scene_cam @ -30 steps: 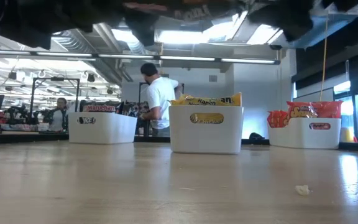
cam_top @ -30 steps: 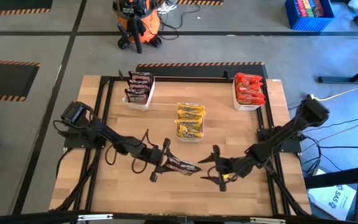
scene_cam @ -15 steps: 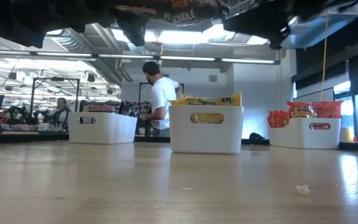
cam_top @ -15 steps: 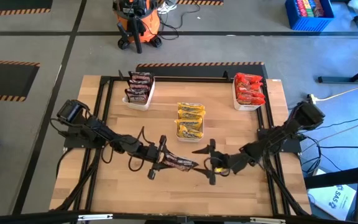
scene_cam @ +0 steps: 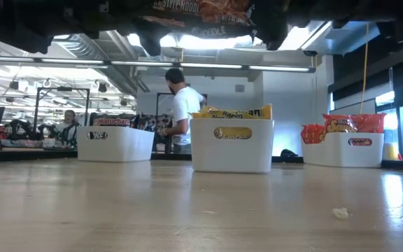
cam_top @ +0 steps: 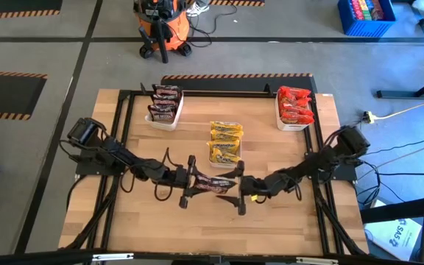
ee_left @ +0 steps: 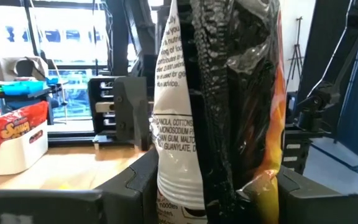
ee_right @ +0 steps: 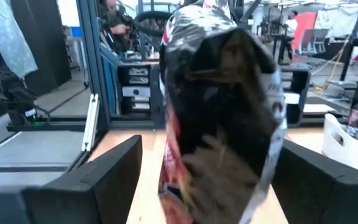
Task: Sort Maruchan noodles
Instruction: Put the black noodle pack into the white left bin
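Observation:
A dark Maruchan packet point(cam_top: 213, 182) hangs in the air over the table's near middle, held by my left gripper point(cam_top: 196, 184), which is shut on it. In the left wrist view the packet point(ee_left: 216, 93) stands on edge and fills the gap of that gripper point(ee_left: 216, 193). My right gripper point(cam_top: 239, 193) is open at the packet's other end. Its fingers stand on either side of the packet point(ee_right: 222, 124) without touching it. The low view shows the packet point(scene_cam: 201, 10) well above the tabletop. My left gripper pinches the dark packet between its two fingers point(ee_left: 135, 186) at the end nearest the table's left side point(cam_top: 202, 183). It comes in level from the left. The packet is lifted clear and sticks out toward the right gripper, on edge.
Three white trays stand toward the far edge: one with dark packets point(cam_top: 163, 105) at the far left, one with yellow packets point(cam_top: 225, 142) in the middle, one with red packets point(cam_top: 294, 107) at the far right. People point(scene_cam: 180, 105) stand in the room beyond.
My right gripper has moved toward the table's left, up to the packet, and its open fingers now stand around the packet's free end. My left gripper has kept hold and shifted the packet slightly toward the far edge.

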Robot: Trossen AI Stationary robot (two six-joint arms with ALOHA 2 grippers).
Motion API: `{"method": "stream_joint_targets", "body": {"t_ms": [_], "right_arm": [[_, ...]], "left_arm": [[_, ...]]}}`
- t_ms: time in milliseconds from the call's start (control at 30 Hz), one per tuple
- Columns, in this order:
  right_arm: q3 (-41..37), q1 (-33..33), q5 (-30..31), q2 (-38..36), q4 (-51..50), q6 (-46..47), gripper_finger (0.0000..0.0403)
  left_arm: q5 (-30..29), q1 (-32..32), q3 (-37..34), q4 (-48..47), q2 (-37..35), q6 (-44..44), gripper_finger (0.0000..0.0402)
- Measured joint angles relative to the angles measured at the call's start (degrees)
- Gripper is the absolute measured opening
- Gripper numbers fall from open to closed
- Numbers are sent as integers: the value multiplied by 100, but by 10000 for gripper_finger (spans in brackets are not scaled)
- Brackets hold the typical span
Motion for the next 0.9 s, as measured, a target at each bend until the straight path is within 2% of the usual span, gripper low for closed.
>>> {"method": "stream_joint_targets", "body": {"t_ms": [133, 400, 500, 733, 900], "right_arm": [[219, -79, -249, 135, 26, -117, 305], [516, -143, -211, 134, -278, -332, 299], [526, -143, -207, 134, -396, -333, 271], [526, -143, -192, 130, -475, -356, 178], [526, -143, -178, 126, -498, -356, 156]], "left_arm": [[13, -2, 2, 74, 0, 71, 163], [6, 2, 9, 134, 0, 96, 163], [19, 9, 9, 123, 0, 95, 163], [42, 4, 9, 105, 0, 98, 163], [35, 4, 9, 106, 0, 109, 164]]}}
